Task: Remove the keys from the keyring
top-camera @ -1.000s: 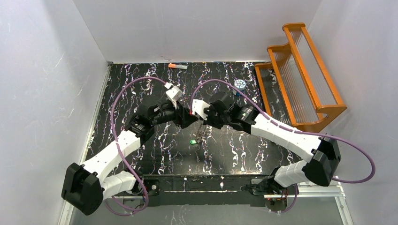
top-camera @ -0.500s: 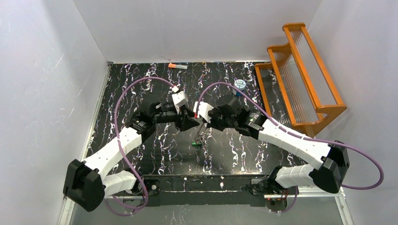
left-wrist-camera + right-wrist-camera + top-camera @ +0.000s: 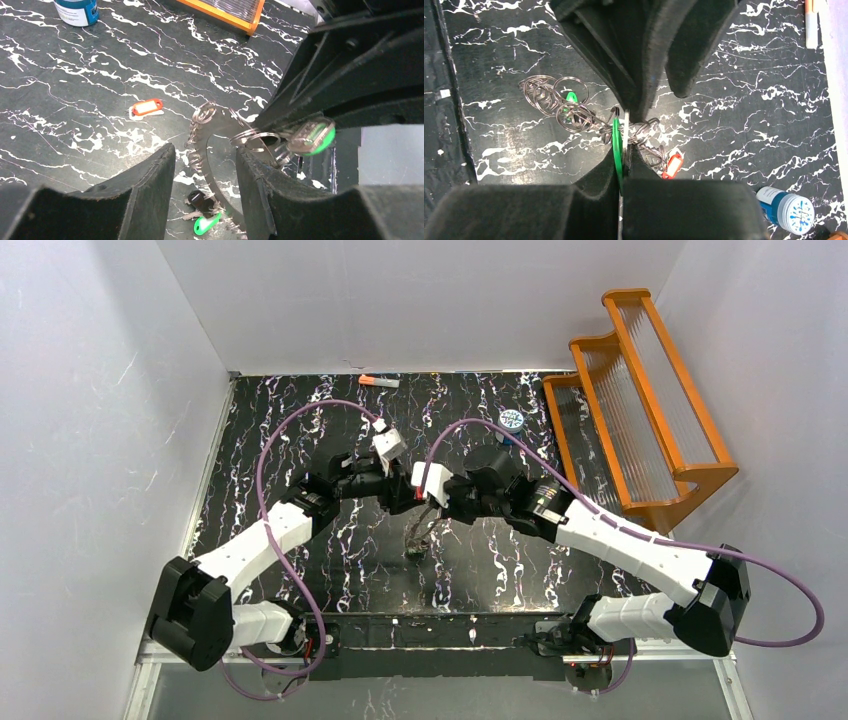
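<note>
The keyring (image 3: 216, 131), a flat grey ring with a toothed edge, hangs tilted over the black marbled table. My right gripper (image 3: 624, 145) is shut on a green key (image 3: 616, 142) that is linked to the keyring by small wire rings; the same green key (image 3: 312, 137) shows in the left wrist view. My left gripper (image 3: 205, 149) is open, its jaws either side of the keyring's toothed rim, with a gap on the left. A second green key (image 3: 207, 223) hangs low by the table. A red key (image 3: 146, 107) lies on the table. From above, both grippers meet over the keyring (image 3: 420, 530).
A blue-and-white canister (image 3: 512, 420) stands at the back right beside an orange wooden rack (image 3: 640, 400). An orange-and-grey stick (image 3: 380, 382) lies at the table's far edge. Loose wire rings (image 3: 554, 100) hang in the air under the grippers.
My left gripper has shifted slightly beside the right gripper, and its jaws have narrowed around the keyring's rim. The right arm has shifted slightly, its grip unchanged.
</note>
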